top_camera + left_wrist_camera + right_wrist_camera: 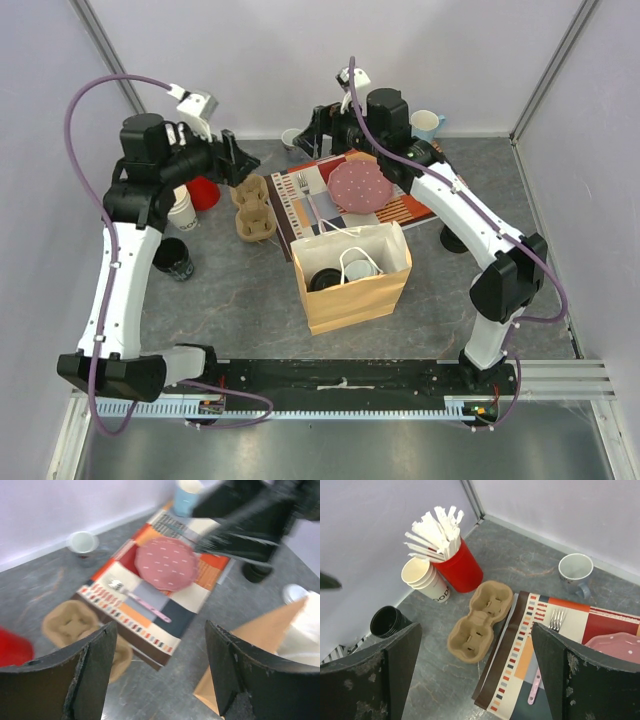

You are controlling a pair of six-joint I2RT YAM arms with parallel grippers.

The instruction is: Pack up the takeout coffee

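A brown paper bag [352, 290] stands open in the middle of the table. Inside it I see a round black lid [325, 280] and a round white lid [360, 268] side by side: the two takeout coffees, their cup bodies hidden by the bag. The bag's edge also shows in the left wrist view [260, 635]. My left gripper [238, 162] [160, 630] is open and empty, raised above the cup carrier at the bag's far left. My right gripper [314, 130] [476, 630] is open and empty, raised over the far end of the placemat.
A cardboard two-cup carrier [253, 208] [480, 620] lies empty left of a patterned placemat [295, 205] holding a pink plate [360, 185] and fork [308, 195]. A red cup of white sticks [457, 565], stacked lidless paper cups [422, 577] and black cups [172, 258] stand at the left. Mugs [425, 125] [576, 570] stand by the back wall.
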